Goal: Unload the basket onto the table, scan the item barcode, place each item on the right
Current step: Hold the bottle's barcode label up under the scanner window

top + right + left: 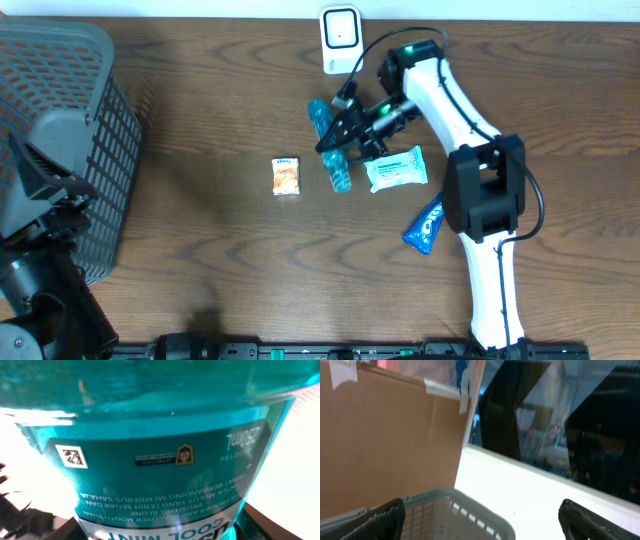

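Overhead | R hand [338,140] half-open, prob. gripping mouthwash bottle [339,178] | L hand [480,520] wide, empty

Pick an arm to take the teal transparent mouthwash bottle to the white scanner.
Right. The right gripper is at the bottle, near the scanner; left gripper hangs far off at the grey basket.
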Robot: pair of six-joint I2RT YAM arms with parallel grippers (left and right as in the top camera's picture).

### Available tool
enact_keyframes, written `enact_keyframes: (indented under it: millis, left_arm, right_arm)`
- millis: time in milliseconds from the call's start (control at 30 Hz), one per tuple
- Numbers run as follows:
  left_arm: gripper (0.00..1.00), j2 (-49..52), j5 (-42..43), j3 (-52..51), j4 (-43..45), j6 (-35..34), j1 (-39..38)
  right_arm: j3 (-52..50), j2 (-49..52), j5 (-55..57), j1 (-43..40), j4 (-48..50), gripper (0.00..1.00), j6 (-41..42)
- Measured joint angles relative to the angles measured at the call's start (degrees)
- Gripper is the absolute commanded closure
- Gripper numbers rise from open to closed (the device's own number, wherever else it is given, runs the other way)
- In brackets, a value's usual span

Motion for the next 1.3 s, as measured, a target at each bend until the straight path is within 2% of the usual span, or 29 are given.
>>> enact_keyframes:
  millis: [267,433,800,1000,1300]
  left_arm:
    - [0.02,0.0,0.0,0.0,-7.9,-0.2,0.0]
    - [0.02,0.0,0.0,0.0,-12.5,-0.2,0.0]
    - [0.02,0.0,0.0,0.0,-22.1,-0.2,0.0]
    - [0.02,0.0,0.0,0.0,-26.3,-0.2,0.0]
    - [0.02,0.0,0.0,0.0,-30.3,-0.1,0.0]
  right_arm:
    - [0.0,0.0,-11.8,0.9,-0.1,0.52,-10.0]
    - [0.0,0.0,-14.8,3.5,0.0,0.56,-15.6]
    - [0.0,0.0,-16.1,11.8,2.7,0.59,-42.1]
    - [0.6,0.0,-16.1,14.8,5.9,0.62,-47.1]
    - [4.2,-0.1,-16.2,15.2,3.5,0.64,-48.5]
